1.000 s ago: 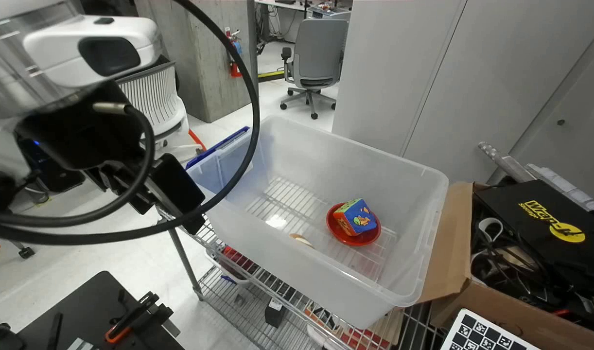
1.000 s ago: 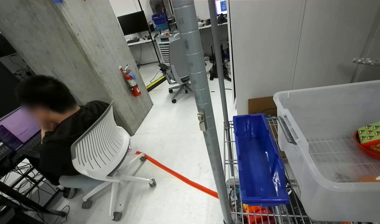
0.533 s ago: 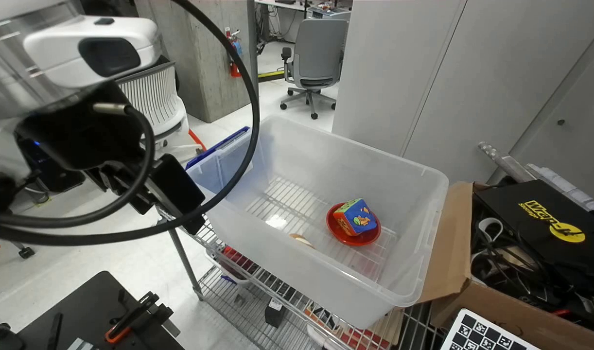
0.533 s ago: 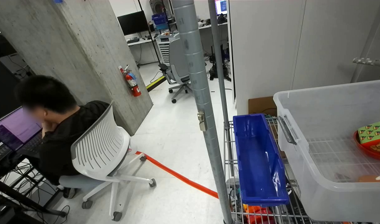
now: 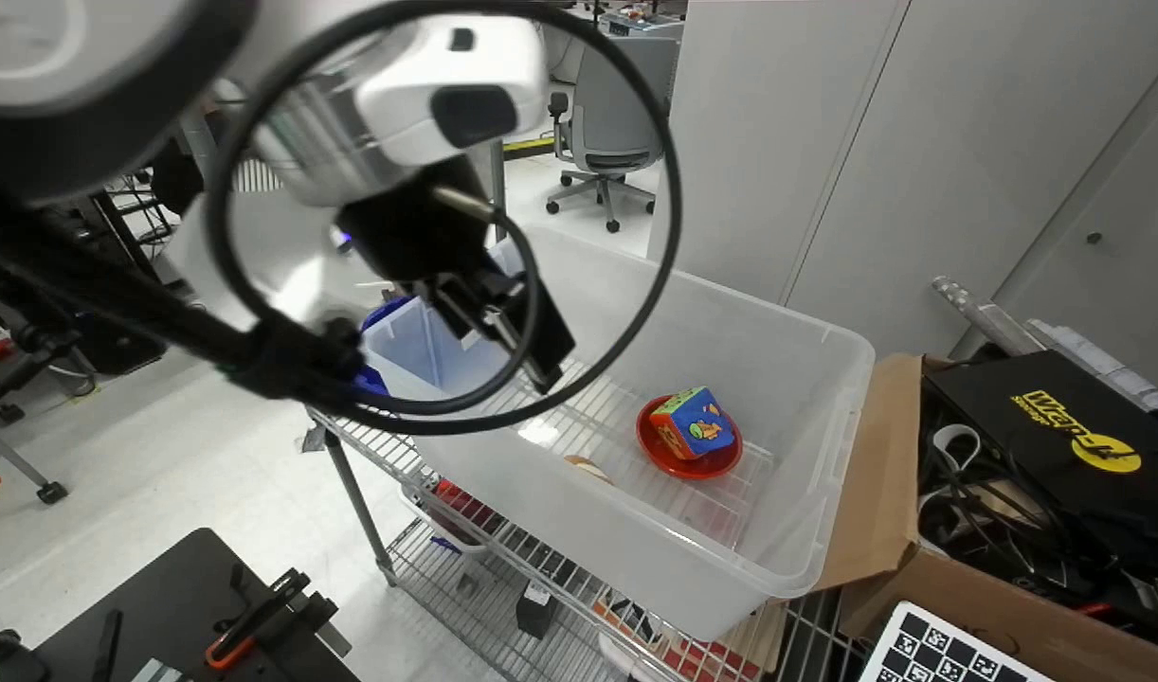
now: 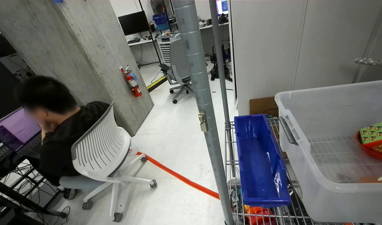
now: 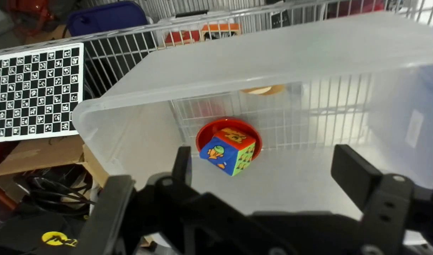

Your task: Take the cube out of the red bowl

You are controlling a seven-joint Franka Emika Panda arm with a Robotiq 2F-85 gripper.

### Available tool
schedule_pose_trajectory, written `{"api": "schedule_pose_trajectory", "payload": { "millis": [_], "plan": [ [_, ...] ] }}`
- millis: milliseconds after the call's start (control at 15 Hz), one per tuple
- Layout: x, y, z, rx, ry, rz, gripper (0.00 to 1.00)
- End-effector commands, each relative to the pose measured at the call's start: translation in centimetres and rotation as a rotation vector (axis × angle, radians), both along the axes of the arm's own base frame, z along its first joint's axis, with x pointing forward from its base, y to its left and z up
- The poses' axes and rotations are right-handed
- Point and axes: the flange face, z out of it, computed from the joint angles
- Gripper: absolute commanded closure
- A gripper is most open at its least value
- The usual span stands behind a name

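- We see the gripper (image 7: 268,168) with its jaws wide apart; it holds nothing; it stands well apart from the cube (image 7: 229,152);
- We find the cube tilted in the bowl (image 7: 205,132) (blue, green and red faces visible); the bowl rests on the floor of the tub (image 5: 598,530);
- We note a blue bin (image 6: 261,156) just beside the tub.

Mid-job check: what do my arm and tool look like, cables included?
The arm is mostly white, with a rounded dark panel. A thick black cable makes a wide loop; a second cable curves from a metal connector. The tool is black, with blocky fingers. No markings are readable.
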Motion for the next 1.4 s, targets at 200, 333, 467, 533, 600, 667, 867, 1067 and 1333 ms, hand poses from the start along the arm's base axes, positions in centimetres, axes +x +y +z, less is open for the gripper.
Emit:
{"api": "schedule_pose_trajectory", "payload": {
  "millis": [200, 333, 467, 533, 600, 667, 867, 1067, 1333],
  "plan": [
    [13.0, -6.7, -3.1, 0.128, -0.053, -0.288, 0.0],
    [16.4, -7.8, -5.6, 0.132, -0.033, -0.34, 0.0],
    [19.6, -8.4, -8.5, 0.128, -0.014, -0.401, 0.0],
    [20.9, -8.4, -10.3, 0.178, 0.005, -0.442, 0.0],
    [22.3, -8.5, -12.1, 0.188, 0.01, -0.477, 0.0],
    [23.6, -8.5, -13.9, 0.197, 0.006, -0.499, 0.0],
    [26.9, -8.0, -18.5, 0.204, 0.009, -0.525, 0.0],
    [29.3, -6.6, -21.5, 0.216, -0.014, -0.515, 0.0],
    [31.4, -5.7, -23.7, 0.215, -0.036, -0.502, 0.0]
  ]
}}
